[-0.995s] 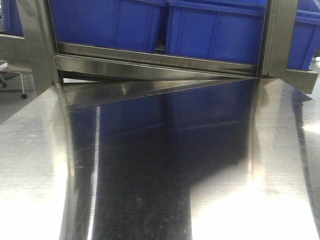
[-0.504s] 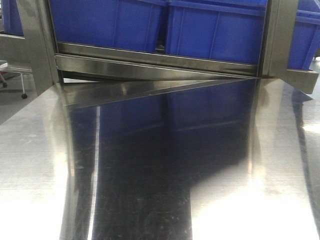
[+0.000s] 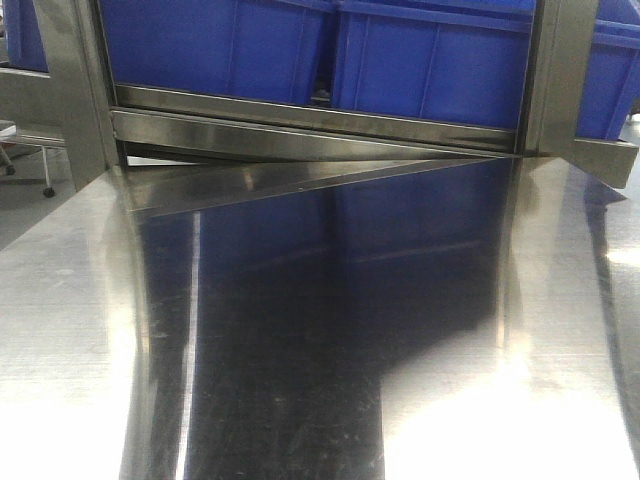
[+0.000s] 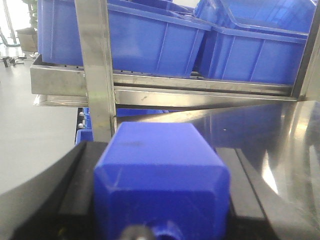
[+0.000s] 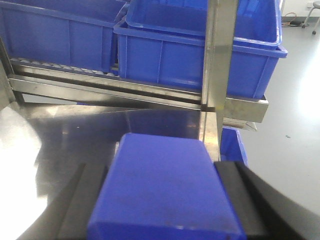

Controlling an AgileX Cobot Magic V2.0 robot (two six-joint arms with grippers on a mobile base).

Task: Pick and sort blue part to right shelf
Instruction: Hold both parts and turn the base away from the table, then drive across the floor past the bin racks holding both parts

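Shelf (image 4: pixel 200 95) ahead; left gripper (image 4: pixel 160 148) grips blue part (image 4: pixel 160 180) (nub rearward), right gripper (image 5: pixel 160 167) another block (image 5: pixel 162 197).

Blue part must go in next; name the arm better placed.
Left, probably: left gripper clamps the bevelled, nubbed blue part, shelf just ahead. The right gripper's block shows no nub.

Reflective steel tabletop (image 3: pixel 300 350), grey floor (image 3: pixel 30 205) beyond its left edge, chair caster (image 3: pixel 47 190) on it

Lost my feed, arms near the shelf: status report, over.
Left gripper shut on blue part. Right gripper shut on second blue block. Shelf ahead; steel post close in front.
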